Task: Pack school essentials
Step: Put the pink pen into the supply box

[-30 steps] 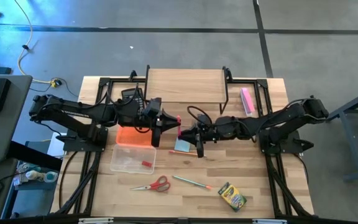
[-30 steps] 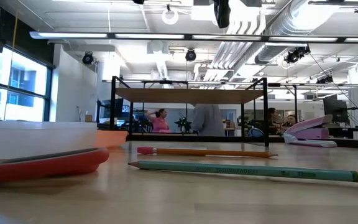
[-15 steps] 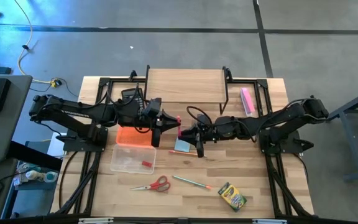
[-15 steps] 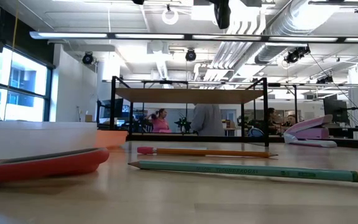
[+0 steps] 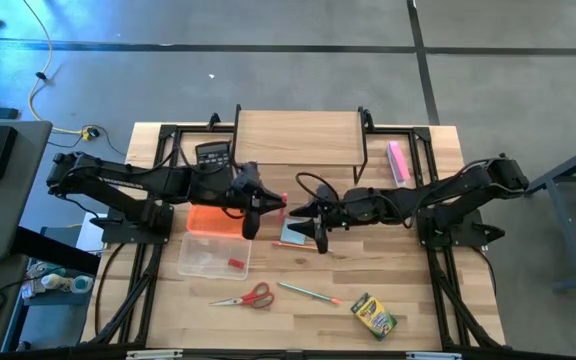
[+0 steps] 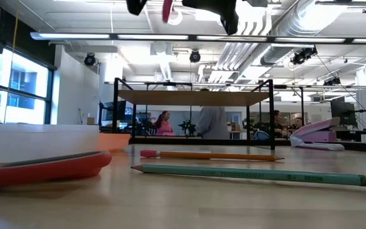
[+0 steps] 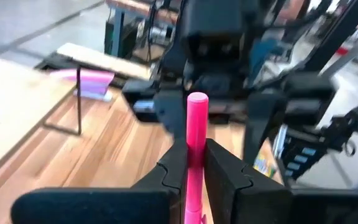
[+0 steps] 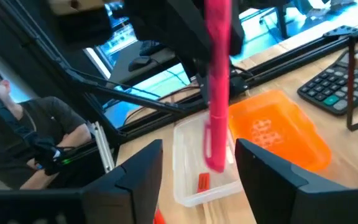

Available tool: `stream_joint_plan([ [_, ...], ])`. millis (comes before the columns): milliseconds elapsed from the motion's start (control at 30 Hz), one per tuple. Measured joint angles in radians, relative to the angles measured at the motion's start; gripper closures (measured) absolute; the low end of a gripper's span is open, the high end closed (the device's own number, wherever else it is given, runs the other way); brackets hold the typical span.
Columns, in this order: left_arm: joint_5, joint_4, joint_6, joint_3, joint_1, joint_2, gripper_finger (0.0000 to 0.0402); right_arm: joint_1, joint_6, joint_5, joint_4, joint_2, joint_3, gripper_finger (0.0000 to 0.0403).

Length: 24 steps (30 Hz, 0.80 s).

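Overhead cam looks straight down on the whole table. Low cam skims level across it. Both wrist cams, up close, share the pink-red pen.

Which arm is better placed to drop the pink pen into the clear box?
Left. The left gripper is shut on the pink pen, near the clear box; the right gripper is open.
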Motion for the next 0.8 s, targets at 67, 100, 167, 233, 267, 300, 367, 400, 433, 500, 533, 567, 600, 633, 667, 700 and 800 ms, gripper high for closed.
stream_joint_plan([
  [67,0.000,-0.056,0.000,0.000,0.000,-0.005,0.0372,0.000,0.010,-0.012,-0.023,-0.007,0.000,0.0209],
  [100,0.000,-0.084,0.000,0.000,0.000,-0.007,0.0370,0.000,0.022,-0.015,-0.035,-0.012,0.000,0.0208],
  [167,0.000,-0.139,0.000,0.001,-0.001,-0.007,0.0368,0.000,0.025,-0.016,-0.076,-0.029,0.000,0.0208],
  [233,-0.001,-0.191,-0.002,0.001,-0.010,-0.007,0.0368,0.000,0.025,-0.016,-0.104,-0.045,0.000,0.0208],
  [267,-0.001,-0.213,-0.007,0.001,-0.019,-0.007,0.0369,0.000,0.025,-0.014,-0.129,-0.054,0.000,0.0208],
  [300,0.000,-0.235,-0.015,0.001,-0.032,-0.009,0.0369,0.000,0.025,-0.009,-0.146,-0.062,0.000,0.0208],
  [367,0.000,-0.287,-0.026,0.001,-0.063,-0.009,0.0370,0.000,0.025,0.011,-0.179,-0.075,0.000,0.0208],
  [400,0.000,-0.316,-0.027,0.001,-0.082,-0.009,0.0370,0.000,0.025,0.020,-0.198,-0.079,0.000,0.0208],
  [433,0.000,-0.348,-0.031,0.000,-0.103,-0.009,0.0370,0.000,0.025,0.023,-0.208,-0.080,0.000,0.0208],
  [500,0.000,-0.416,-0.050,0.001,-0.140,-0.009,0.0369,0.000,0.025,0.024,-0.224,-0.080,0.000,0.0208],
  [533,0.000,-0.453,-0.057,0.001,-0.157,-0.009,0.0368,0.000,0.025,0.024,-0.230,-0.080,0.000,0.0208],
  [567,0.001,-0.490,-0.065,0.001,-0.173,-0.009,0.0368,-0.001,0.025,0.024,-0.234,-0.080,0.000,0.0208],
  [600,0.000,-0.532,-0.075,0.000,-0.190,-0.009,0.0368,-0.003,0.025,0.024,-0.237,-0.080,0.000,0.0208],
  [633,-0.001,-0.569,-0.086,0.000,-0.204,-0.009,0.0368,-0.006,0.026,0.025,-0.244,-0.080,0.000,0.0208],
  [667,-0.001,-0.605,-0.103,0.001,-0.218,-0.009,0.0368,-0.008,0.027,0.024,-0.250,-0.080,0.000,0.0208],
  [700,-0.001,-0.641,-0.118,0.000,-0.231,-0.009,0.0368,-0.012,0.028,0.024,-0.252,-0.080,0.000,0.0208],
  [800,-0.003,-0.735,-0.155,0.001,-0.274,-0.009,0.0367,-0.028,0.027,0.025,-0.251,-0.080,0.000,0.0208],
])
